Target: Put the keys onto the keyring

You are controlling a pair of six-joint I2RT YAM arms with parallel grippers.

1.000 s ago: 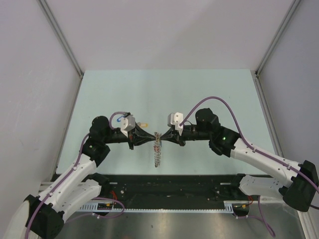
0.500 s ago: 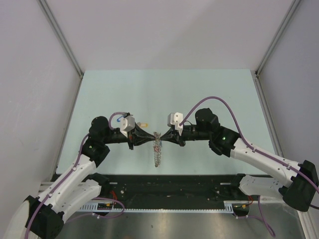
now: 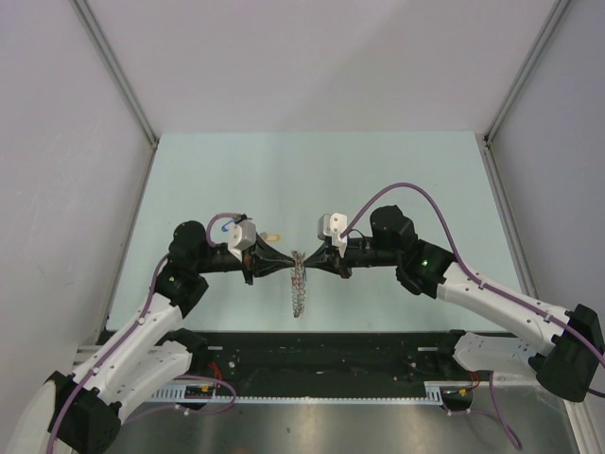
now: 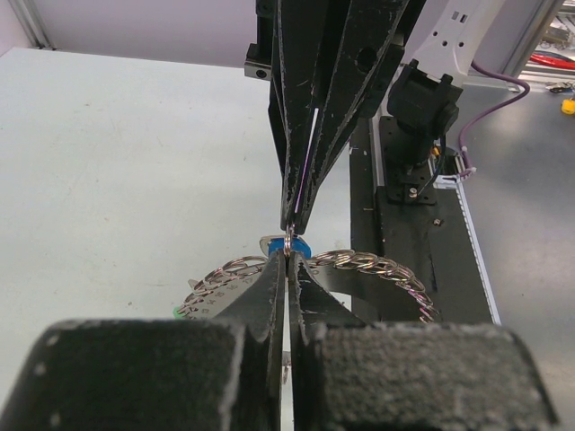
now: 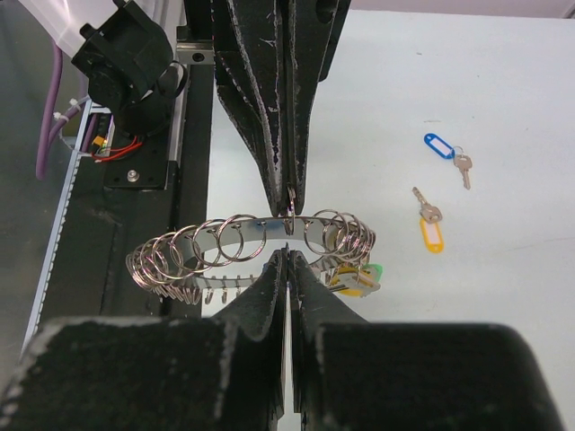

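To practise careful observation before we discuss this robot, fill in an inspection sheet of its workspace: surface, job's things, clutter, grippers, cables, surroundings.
Surface: pale green table, plain.
Job's things: keyring held up between the arms; green tag hangs on it; blue-tagged key and yellow-tagged key lie loose on the table.
Clutter: nothing seen.
Grippers: left gripper and right gripper both shut, tips meeting at the keyring.
Cables: purple cable loops along each arm.
Surroundings: grey walls on three sides; black rail at the near edge.

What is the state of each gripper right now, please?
Left gripper: closed, pinching the keyring.
Right gripper: closed, pinching the keyring from the opposite side.
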